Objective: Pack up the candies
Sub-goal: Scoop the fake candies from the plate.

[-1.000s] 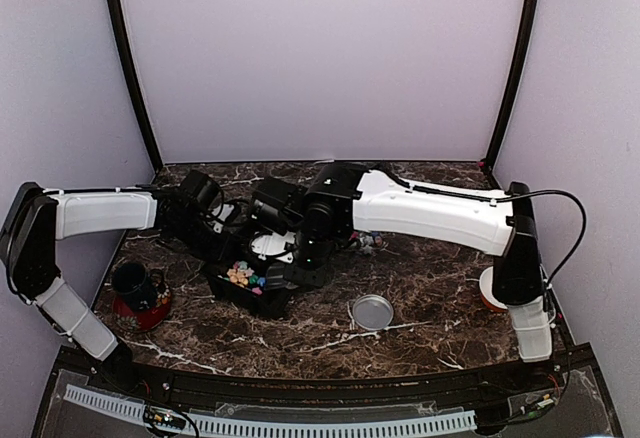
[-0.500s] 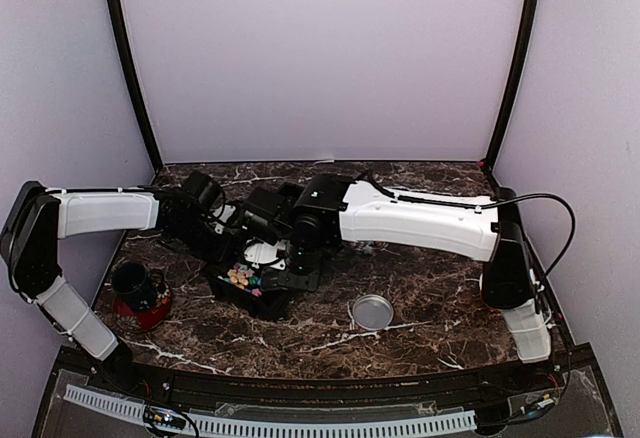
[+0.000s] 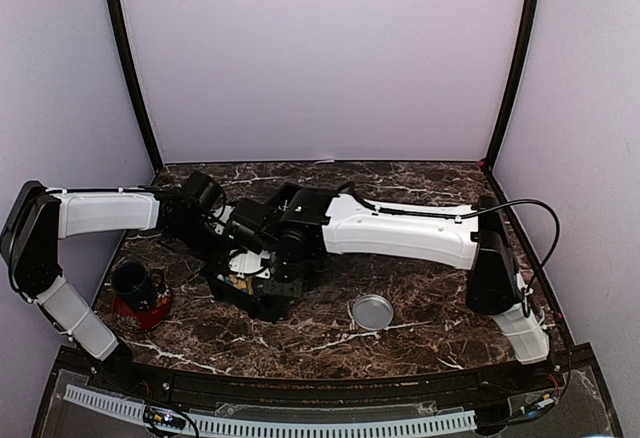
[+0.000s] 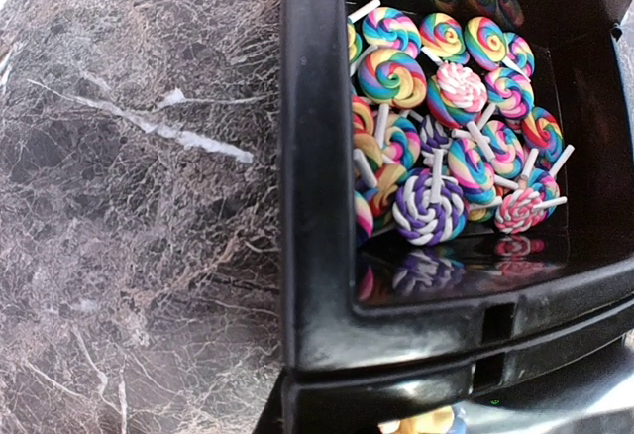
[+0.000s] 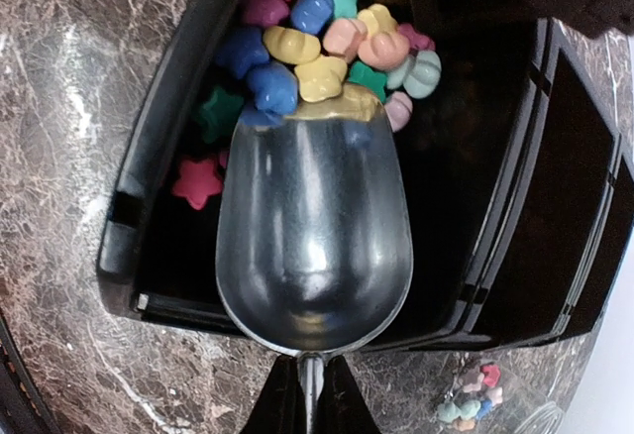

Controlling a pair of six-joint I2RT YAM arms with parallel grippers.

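The candies [image 5: 317,53], small star and pumpkin shapes in mixed colours, lie heaped in one compartment of a black tray [image 5: 163,127]. My right gripper [image 5: 310,370] is shut on the thin handle of a metal scoop [image 5: 312,236]. The scoop's bowl is empty and hangs over that compartment, its tip at the near edge of the heap. From above, my right gripper [image 3: 283,276] covers part of the tray [image 3: 255,303]. My left gripper [image 3: 232,241] is shut at the tray's rim [image 4: 312,157]; its fingers barely show in the left wrist view.
Another compartment holds several swirl lollipops [image 4: 446,127]. A few loose candies [image 5: 471,404] lie on the marble table beside the tray. A round metal lid [image 3: 372,311] rests right of the tray. A dark mug [image 3: 133,283] on a red coaster stands at the left.
My right arm has moved slightly left and down, bringing the scoop lower over the tray and hiding more of the candies from above. The left arm has not moved.
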